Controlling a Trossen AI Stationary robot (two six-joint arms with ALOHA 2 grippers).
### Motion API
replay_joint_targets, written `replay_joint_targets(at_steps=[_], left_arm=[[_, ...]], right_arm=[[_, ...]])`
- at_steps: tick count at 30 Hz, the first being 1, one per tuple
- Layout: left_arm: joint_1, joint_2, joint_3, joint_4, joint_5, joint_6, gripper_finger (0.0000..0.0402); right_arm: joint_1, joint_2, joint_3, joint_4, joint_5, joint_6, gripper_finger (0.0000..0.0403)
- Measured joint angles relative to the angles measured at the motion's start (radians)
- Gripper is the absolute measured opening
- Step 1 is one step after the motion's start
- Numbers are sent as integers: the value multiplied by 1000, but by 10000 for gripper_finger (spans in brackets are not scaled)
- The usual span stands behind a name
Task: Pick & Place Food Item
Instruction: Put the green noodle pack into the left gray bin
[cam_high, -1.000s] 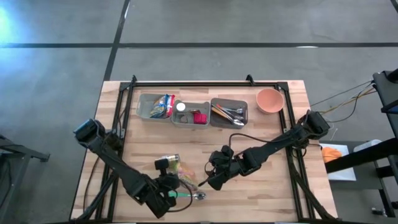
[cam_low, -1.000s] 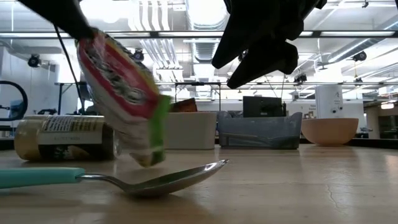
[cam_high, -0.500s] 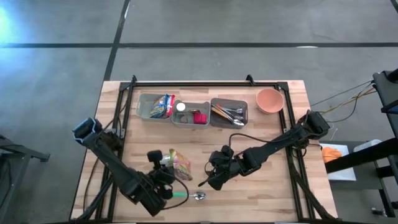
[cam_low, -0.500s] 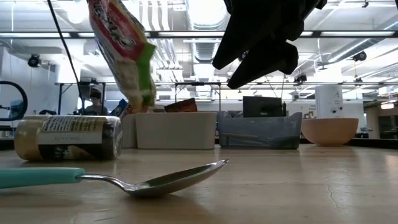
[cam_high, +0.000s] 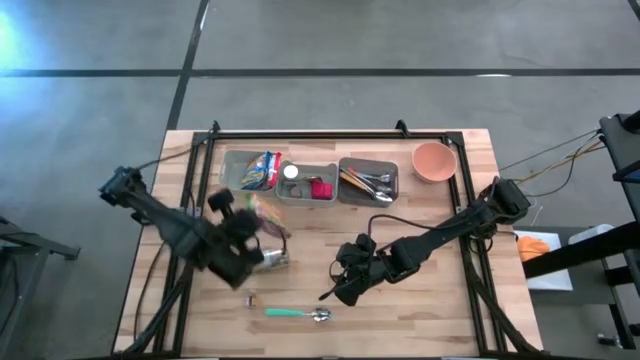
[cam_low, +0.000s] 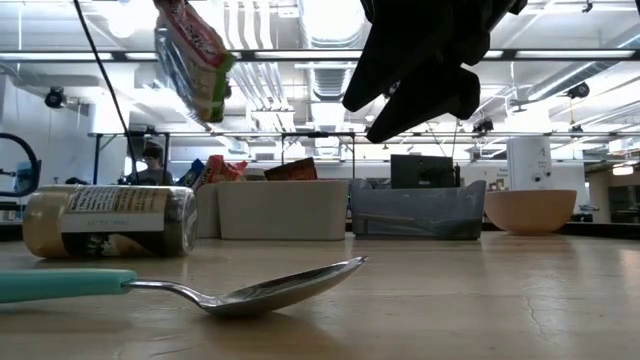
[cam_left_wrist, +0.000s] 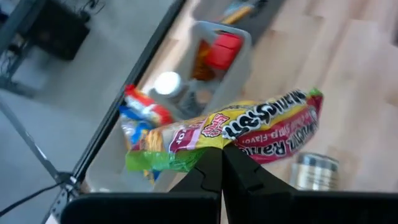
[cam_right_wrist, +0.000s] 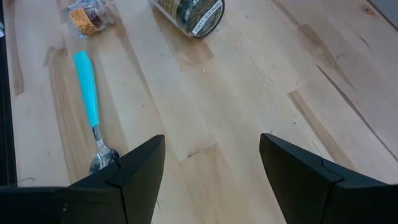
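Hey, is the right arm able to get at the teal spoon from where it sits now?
Probably yes. The right gripper hangs open above the table, and the spoon lies on bare wood close by with nothing between them. The left gripper, shut on the snack bag, is off near the bins.

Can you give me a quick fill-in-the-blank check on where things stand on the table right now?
1. The left gripper has its fingers shut on the ____.
2. The right gripper hovers with its fingers ____.
3. The spoon has a ____ handle.
4. The jar lies on its ____ on the table.

Missing words: snack packet; open; teal; side
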Motion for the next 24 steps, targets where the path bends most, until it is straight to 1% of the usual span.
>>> replay_joint_targets(at_steps=[6, 11, 16, 21, 24], left_arm=[[188, -109, -48, 0, 15, 40, 0], [375, -165, -99, 0, 27, -8, 0], [554, -164, -122, 6, 27, 12, 0], [691, -146, -172, 16, 49, 33, 0], [754, -138, -208, 36, 81, 43, 0]], right_arm=[[0, 0, 0, 0, -2, -1, 260], [0, 0, 0, 0, -3, -8, 260], [0, 0, 0, 1, -3, -8, 260], [0, 0, 0, 1, -2, -15, 260], [0, 0, 0, 1, -2, -20, 260]])
